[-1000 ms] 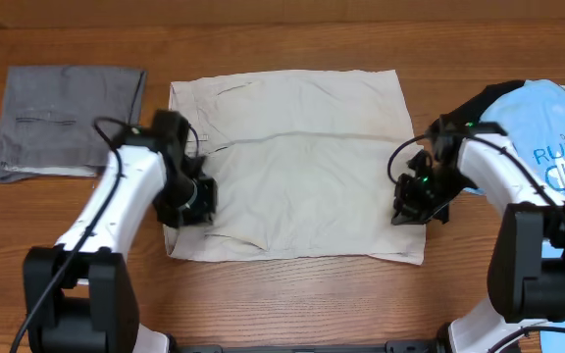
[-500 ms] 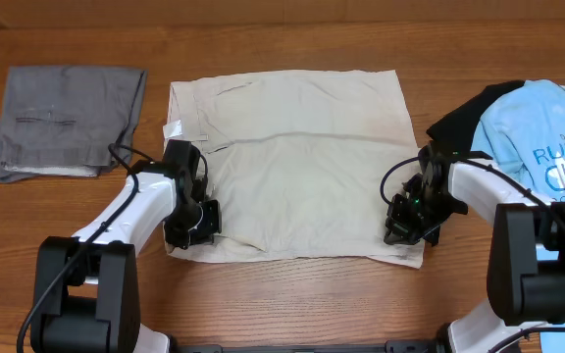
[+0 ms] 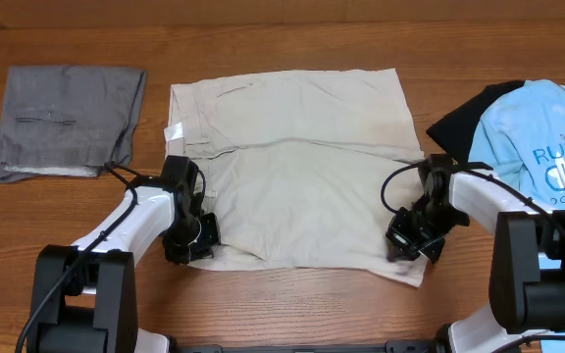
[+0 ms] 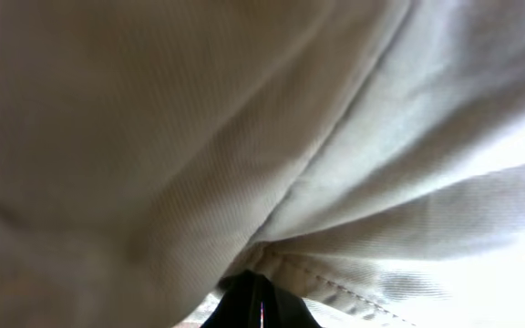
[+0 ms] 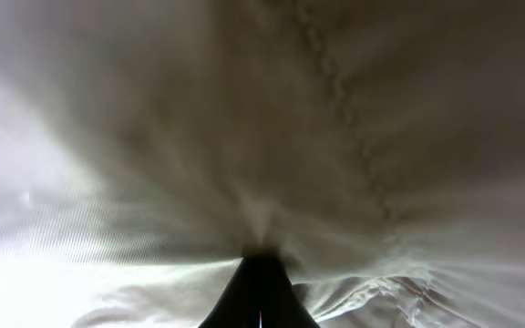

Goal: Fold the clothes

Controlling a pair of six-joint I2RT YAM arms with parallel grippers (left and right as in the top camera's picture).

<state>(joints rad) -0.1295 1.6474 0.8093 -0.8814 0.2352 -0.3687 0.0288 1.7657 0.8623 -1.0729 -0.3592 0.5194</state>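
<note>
Both arms have drawn nearer; left pincer (image 3: 192, 235) and right pincer (image 3: 407, 240) press on the khaki trousers (image 3: 302, 167) at the near edge, probably to smooth them flat.

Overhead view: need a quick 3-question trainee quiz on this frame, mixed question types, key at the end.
1. True or false: the left gripper is pressing on the near edge of the beige trousers.
2. What lies on the robot's left of the beige trousers? A) grey folded trousers B) a red towel C) a cardboard box
3. Short answer: what is the right gripper pressing on?

Key: 1 true; 2 A; 3 the beige trousers, near their near right corner.
</note>
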